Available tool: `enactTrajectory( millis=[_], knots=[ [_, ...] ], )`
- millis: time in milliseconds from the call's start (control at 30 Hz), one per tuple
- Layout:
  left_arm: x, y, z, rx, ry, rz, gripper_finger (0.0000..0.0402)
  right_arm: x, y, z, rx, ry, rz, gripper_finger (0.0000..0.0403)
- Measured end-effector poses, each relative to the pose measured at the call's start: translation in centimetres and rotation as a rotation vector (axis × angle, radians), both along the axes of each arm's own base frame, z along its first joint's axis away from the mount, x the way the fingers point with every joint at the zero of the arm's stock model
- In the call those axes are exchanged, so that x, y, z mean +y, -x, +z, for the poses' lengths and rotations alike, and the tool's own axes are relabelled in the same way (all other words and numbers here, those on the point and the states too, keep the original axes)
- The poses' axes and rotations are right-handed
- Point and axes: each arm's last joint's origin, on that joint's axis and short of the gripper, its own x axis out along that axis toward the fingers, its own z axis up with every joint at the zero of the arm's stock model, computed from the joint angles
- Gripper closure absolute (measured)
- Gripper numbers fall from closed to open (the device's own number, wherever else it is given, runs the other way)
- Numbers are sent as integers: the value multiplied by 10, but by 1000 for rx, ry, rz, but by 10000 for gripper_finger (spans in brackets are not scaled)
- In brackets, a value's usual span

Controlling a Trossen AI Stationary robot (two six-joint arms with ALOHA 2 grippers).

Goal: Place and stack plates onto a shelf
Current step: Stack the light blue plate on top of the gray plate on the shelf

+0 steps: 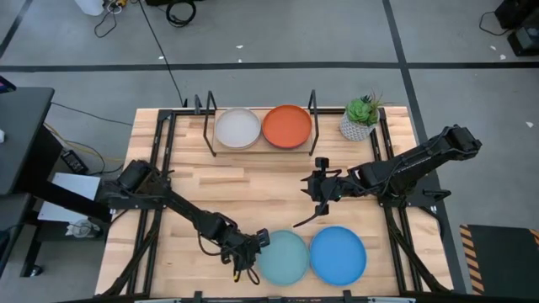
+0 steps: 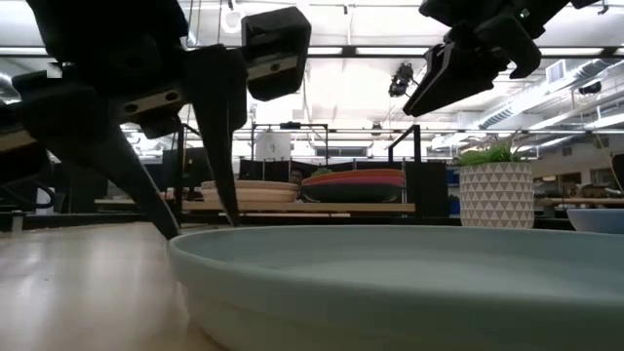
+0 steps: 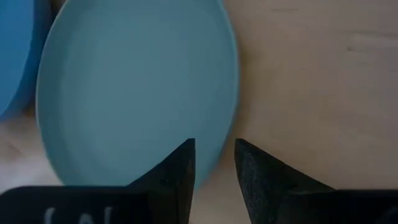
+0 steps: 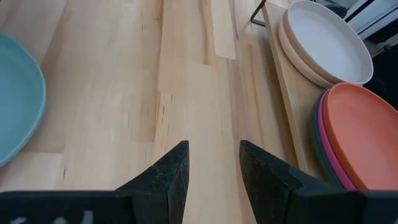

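The light turquoise plate lies flat near the table's near edge, with the blue plate just to its right. My left gripper is open and low at the turquoise plate's left rim, one finger over the plate and one over the bare table. I cannot tell whether either finger touches it. On the shelf stand two stacks, a pale plate on top of one and the orange plate over magenta and dark teal on the other. My right gripper hovers open above mid-table.
A potted plant in a white patterned pot stands right of the shelf, near the table's far right corner. Black wire uprights rise at the shelf's ends. Bare wooden tabletop lies between the shelf and the two near plates.
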Motion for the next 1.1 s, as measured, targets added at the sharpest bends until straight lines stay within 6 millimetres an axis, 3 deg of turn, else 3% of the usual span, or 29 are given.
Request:
enactTrajectory(
  millis=[167, 433, 667, 867, 1100],
  knots=[
    [1, 0, -6, 36, 17, -15, 307, 0, 0, 0, 0, 5, 4, 255],
    [1, -1, -9, 51, 22, -13, 387, 0, -1, 1, -10, 5, 7, 255],
    [6, -2, 22, 105, 56, 104, 389, 0, 0, 0, -6, -2, -1, 255],
    [52, 11, 67, 139, 12, 406, 389, 0, 0, 0, 2, 0, -1, 255],
    [134, 27, 109, 108, 21, 867, 389, 0, -1, 1, -24, -25, -17, 255]
  ],
)
